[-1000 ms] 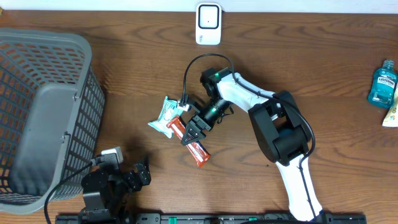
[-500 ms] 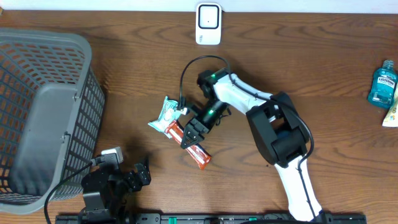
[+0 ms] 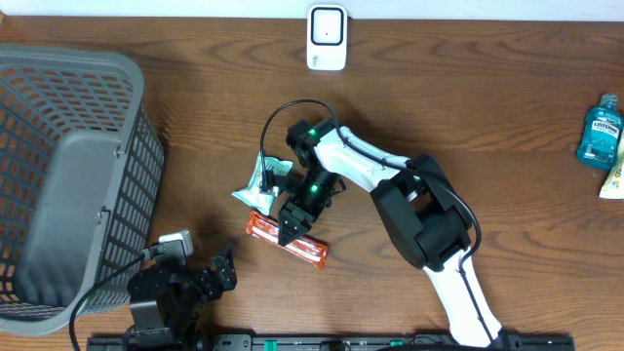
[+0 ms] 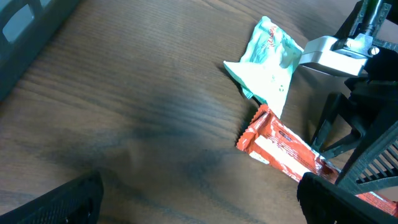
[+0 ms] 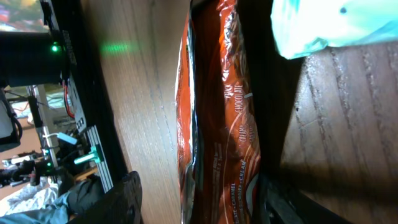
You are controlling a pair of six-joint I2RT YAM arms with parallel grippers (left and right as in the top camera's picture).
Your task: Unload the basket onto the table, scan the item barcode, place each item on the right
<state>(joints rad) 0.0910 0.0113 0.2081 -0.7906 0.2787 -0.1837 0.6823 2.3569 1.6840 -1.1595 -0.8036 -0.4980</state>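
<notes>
Orange bar swung leftward, right hand narrowed astride it

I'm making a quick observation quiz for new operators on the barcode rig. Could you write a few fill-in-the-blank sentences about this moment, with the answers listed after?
1. The right gripper straddles the orange snack bar, which lies on the ___.
2. The mint-green packet lies beside that bar, outside the gray ___.
3. The left gripper has its jaws ___.

Missing words: table, basket, open.
</notes>
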